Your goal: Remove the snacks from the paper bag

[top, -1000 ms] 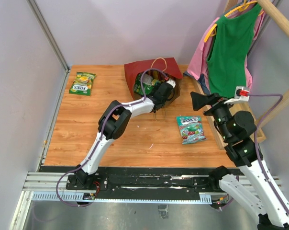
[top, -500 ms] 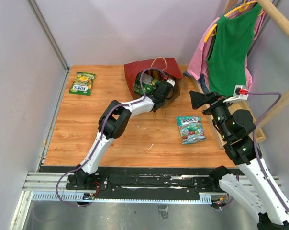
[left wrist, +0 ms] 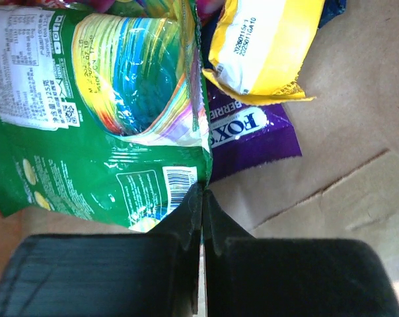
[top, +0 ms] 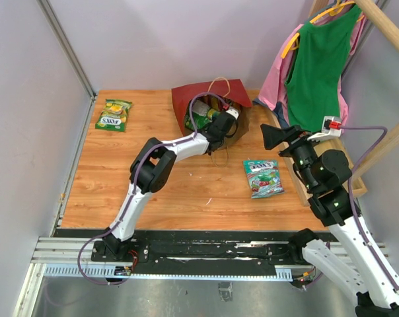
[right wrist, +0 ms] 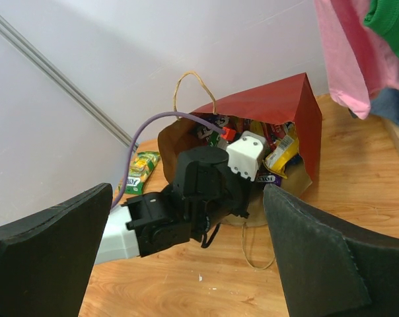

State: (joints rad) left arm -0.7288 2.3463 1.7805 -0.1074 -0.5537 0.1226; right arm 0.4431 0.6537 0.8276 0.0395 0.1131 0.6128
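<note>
The red paper shopping bag [top: 185, 99] lies on its side at the far middle of the wooden surface [top: 186, 191]. Its mouth faces the arms, and snacks are piled on its brown kraft inside. The left arm reaches into that mouth.

In the left wrist view the left fingers [left wrist: 197, 205] are pressed together at the lower corner of a glossy green packet [left wrist: 87, 165]. I cannot tell whether the film's edge is caught between them. Just beside it lies a purple packet [left wrist: 255, 132], with a yellow-and-white packet [left wrist: 265, 46] partly over it.

The right fingers [top: 273, 137] are spread wide, holding nothing, and hover to the right of the bag. A green-yellow packet [top: 113, 114] at far left and a teal-white packet [top: 263, 177] near the right arm already lie out.

The step in hand looks like drawing the green packet out. A corner bite on slick film is thin, so the pull should be slow and low, straight back through the mouth. That lets the packet slide over the kraft rather than snag on the lip or the loop handles. If the corner does not follow, the fix is to reopen and bite deeper across the seam. The bag is light and may drag along.
</note>
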